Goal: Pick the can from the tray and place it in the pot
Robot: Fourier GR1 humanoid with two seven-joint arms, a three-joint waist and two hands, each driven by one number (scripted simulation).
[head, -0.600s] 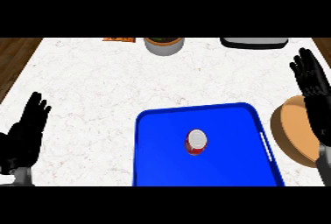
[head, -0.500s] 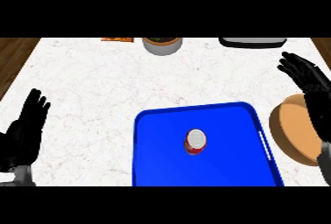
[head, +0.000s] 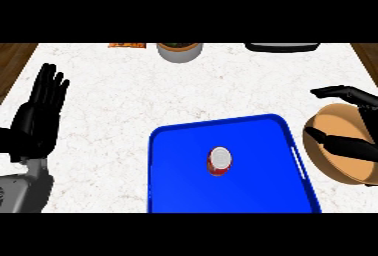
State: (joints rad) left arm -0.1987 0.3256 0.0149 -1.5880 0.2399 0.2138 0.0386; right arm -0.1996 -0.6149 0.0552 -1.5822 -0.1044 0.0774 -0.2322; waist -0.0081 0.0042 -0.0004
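The white speckled tabletop (head: 111,130) carries everything, and the biggest thing on it is the blue tray (head: 258,195), which lies near the lower edge, a little to the right of the middle. Just beside the right rim of the tray sits the tan pot (head: 347,170), so I judge that the way from tray to pot is short and suits the right arm. The right hand (head: 353,145) is above this pot with its fingers spread and gently bent; it holds nothing, and it seems placed there because it is reaching for the pot. The left hand (head: 38,117) rests open near the left edge, fingers straight and up, well apart from the tray, and it takes no part in this step. At the far edge stand a grey cylindrical container (head: 179,51), a dark flat object (head: 283,47) and a small orange thing (head: 127,45). The can (head: 219,161) stands upright about in the middle of the tray, untouched, with free space around for fingers.
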